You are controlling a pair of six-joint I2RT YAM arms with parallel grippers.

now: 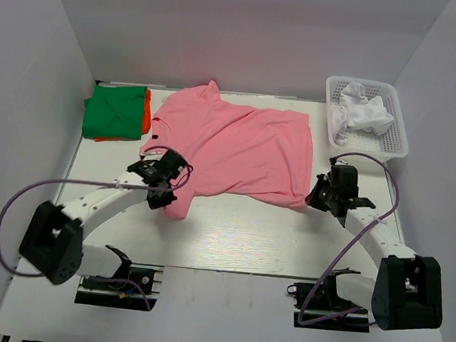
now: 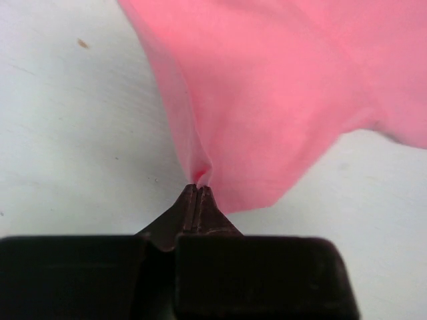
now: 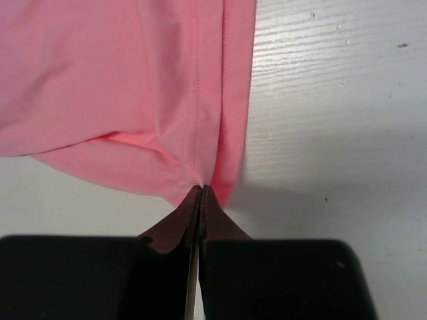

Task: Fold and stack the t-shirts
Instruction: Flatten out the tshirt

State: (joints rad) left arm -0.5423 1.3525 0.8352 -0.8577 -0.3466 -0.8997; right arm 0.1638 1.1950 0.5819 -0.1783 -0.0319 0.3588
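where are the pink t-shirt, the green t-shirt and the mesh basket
pink t-shirt (image 1: 238,148): top view, middle of its body
green t-shirt (image 1: 112,111): top view, centre of the folded cloth
mesh basket (image 1: 374,141): top view, bare mesh near its front wall

Bare table (image 1: 238,237) is lying open nearside; pink t-shirt (image 1: 238,148) is covering the centre; green t-shirt (image 1: 112,111) and white mesh basket (image 1: 402,127) are crowding the far corners.

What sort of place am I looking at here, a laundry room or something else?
Probably a robot test booth, not a laundry: a left arm and a right arm bolted to a white table, plain panels boxing it in, a pink t-shirt and mesh basket laid out.
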